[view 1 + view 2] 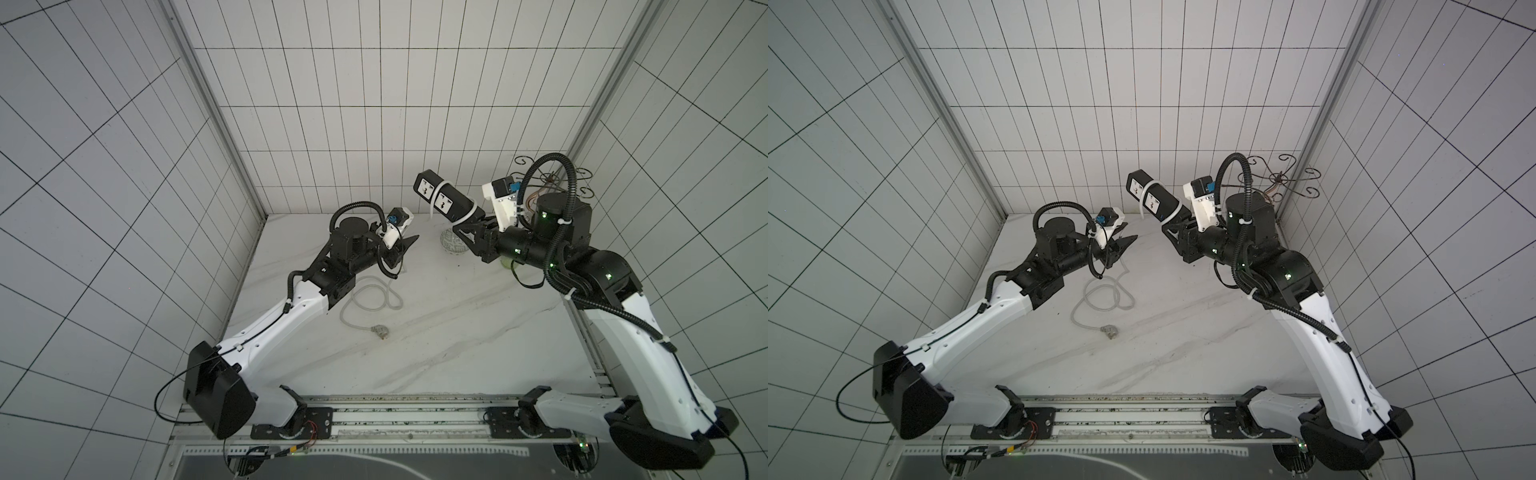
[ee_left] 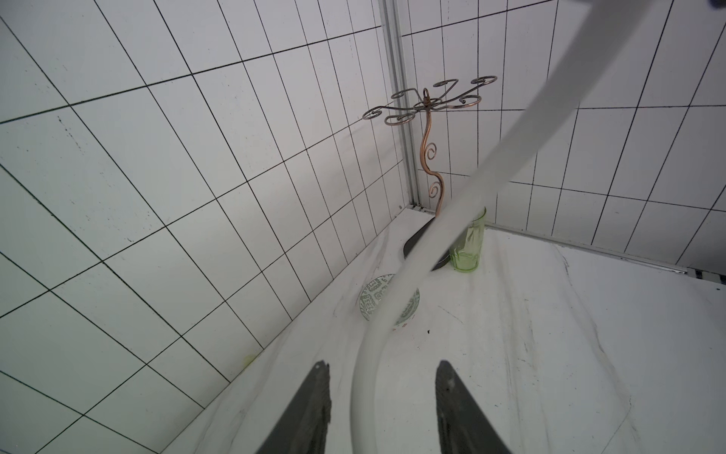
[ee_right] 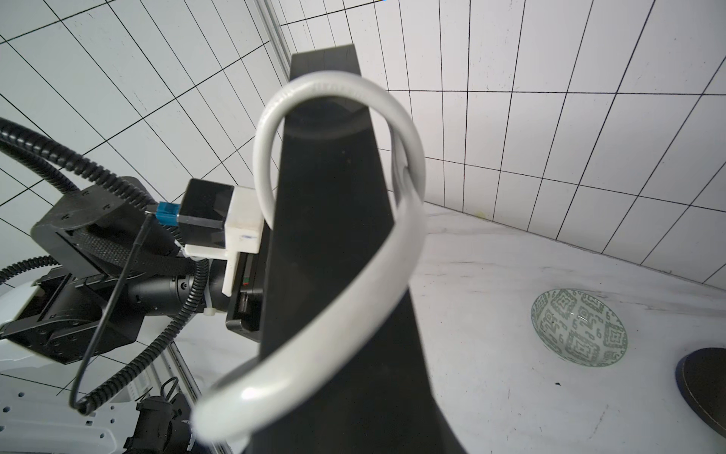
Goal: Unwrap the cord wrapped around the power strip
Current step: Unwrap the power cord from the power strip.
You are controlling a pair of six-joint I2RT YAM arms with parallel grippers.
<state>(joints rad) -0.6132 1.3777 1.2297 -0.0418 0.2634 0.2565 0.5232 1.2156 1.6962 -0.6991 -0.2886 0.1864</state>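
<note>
We see the right gripper (image 1: 471, 230) clamped on the power strip (image 1: 445, 198), aloft near the far wall. The cord (image 2: 377, 346) passes between the left gripper's (image 2: 383, 408) parted fingers (image 2: 310, 408), untouched. Slack and plug (image 1: 378, 331) lie on open table (image 1: 457, 332).

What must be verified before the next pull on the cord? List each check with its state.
1. Right gripper shut on the power strip: ok.
2. Cord off the strip: not ok, a loop circles it.
3. Cord inside the left gripper: ok, it runs between the fingers.
4. Left gripper clamped on the cord: not ok, fingers stand apart.
5. Plug lying free on the table: ok.
6. Bowl clear of the hanging cord: ok.
</note>
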